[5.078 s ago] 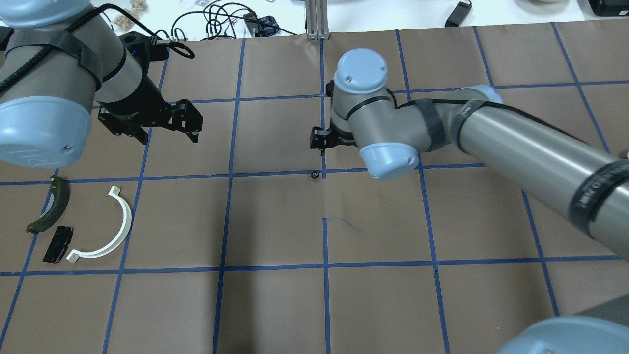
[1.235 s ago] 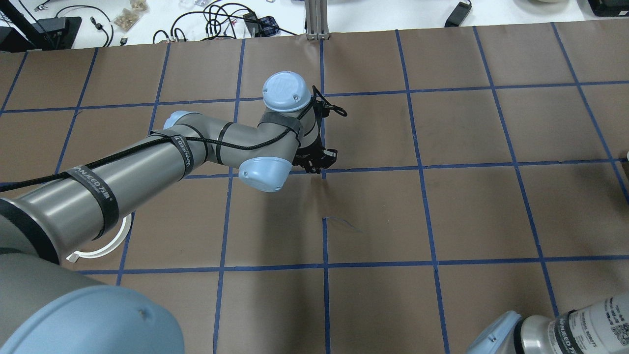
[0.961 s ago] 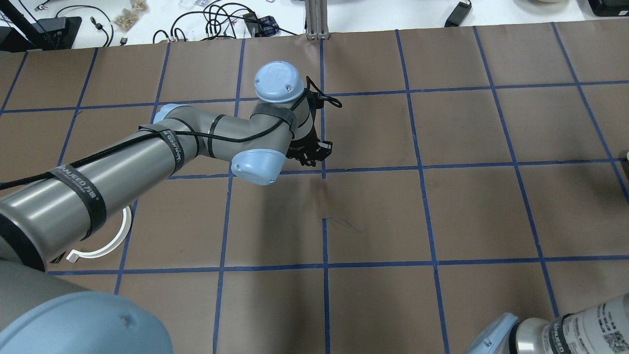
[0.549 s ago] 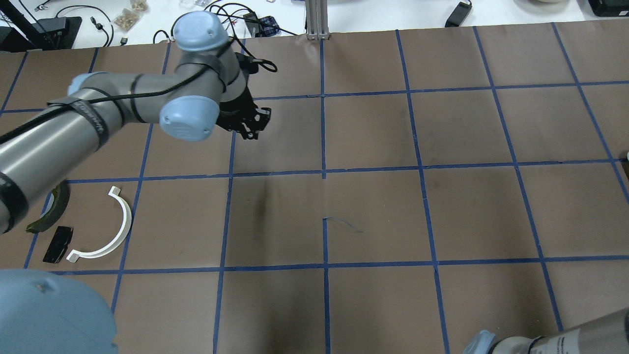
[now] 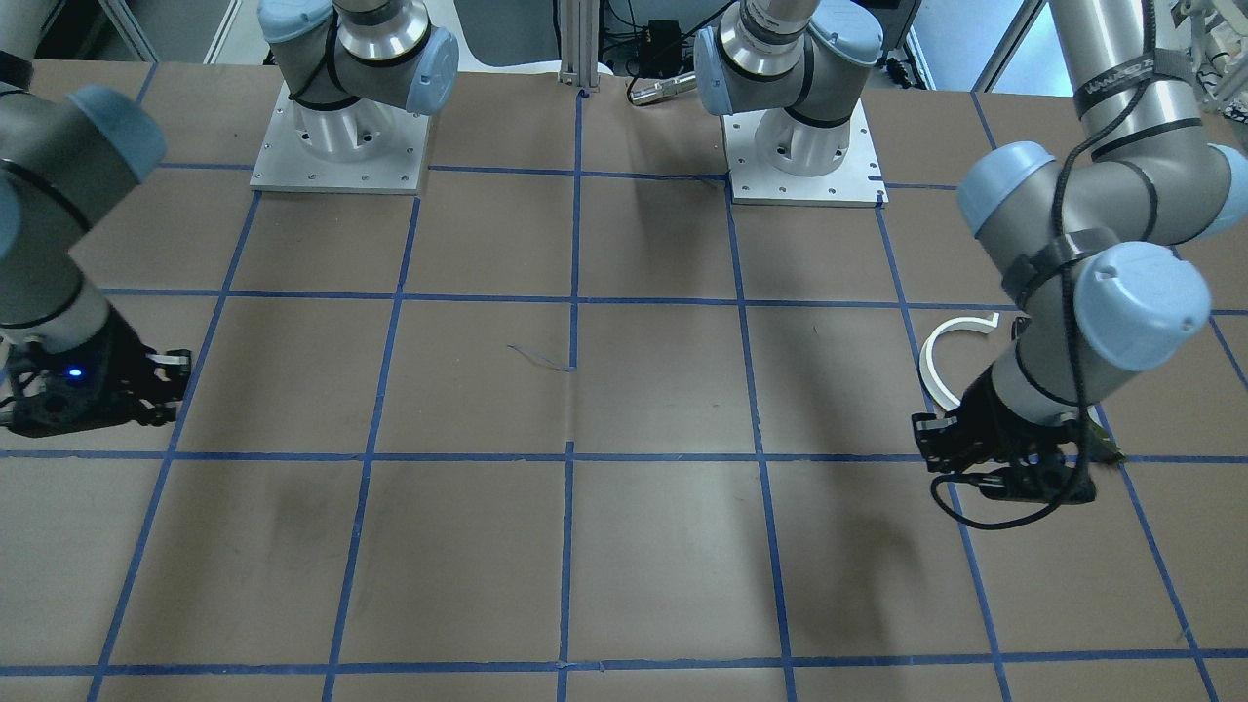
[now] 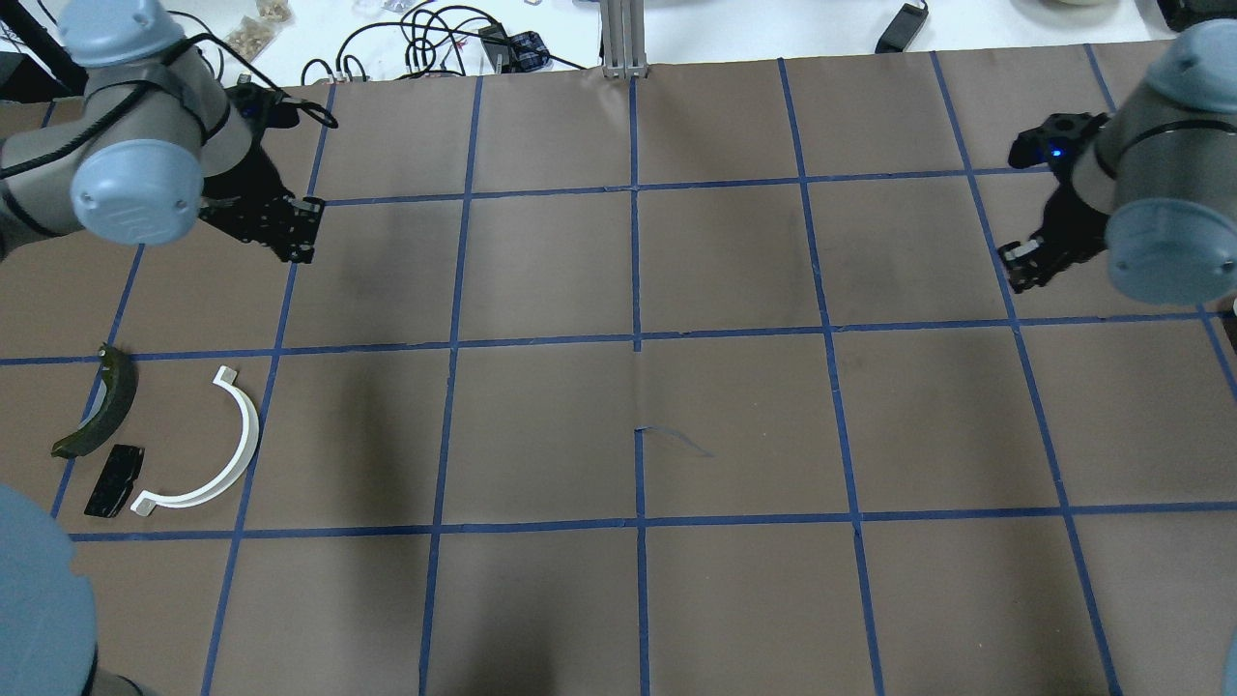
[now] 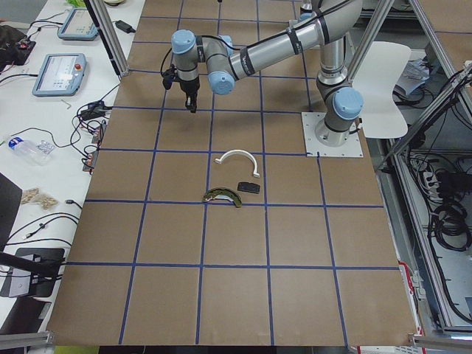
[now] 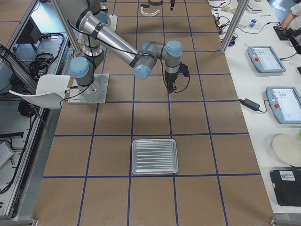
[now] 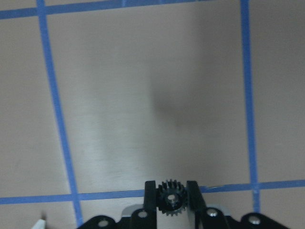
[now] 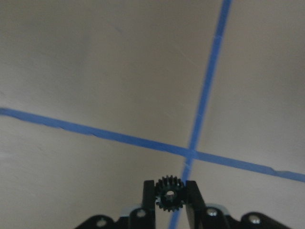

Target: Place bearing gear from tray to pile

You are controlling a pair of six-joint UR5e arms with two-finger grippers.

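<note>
- Left wrist-mounted view: left gripper (image 9: 171, 191) is clamped on a small black toothed gear (image 9: 171, 197).
- Right gripper (image 10: 167, 187) is clamped on a second black toothed gear (image 10: 167, 193).

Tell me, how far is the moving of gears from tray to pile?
Done: no gear shows in the ribbed silver tray. In hand: the left gripper and right gripper each clamp a small black toothed gear. Left: placing them by the white half-ring arc, where no gear lies yet.

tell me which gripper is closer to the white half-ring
Left. The left gripper, holding a gear, hovers just beyond the white half-ring; the right gripper is far across the table.
</note>
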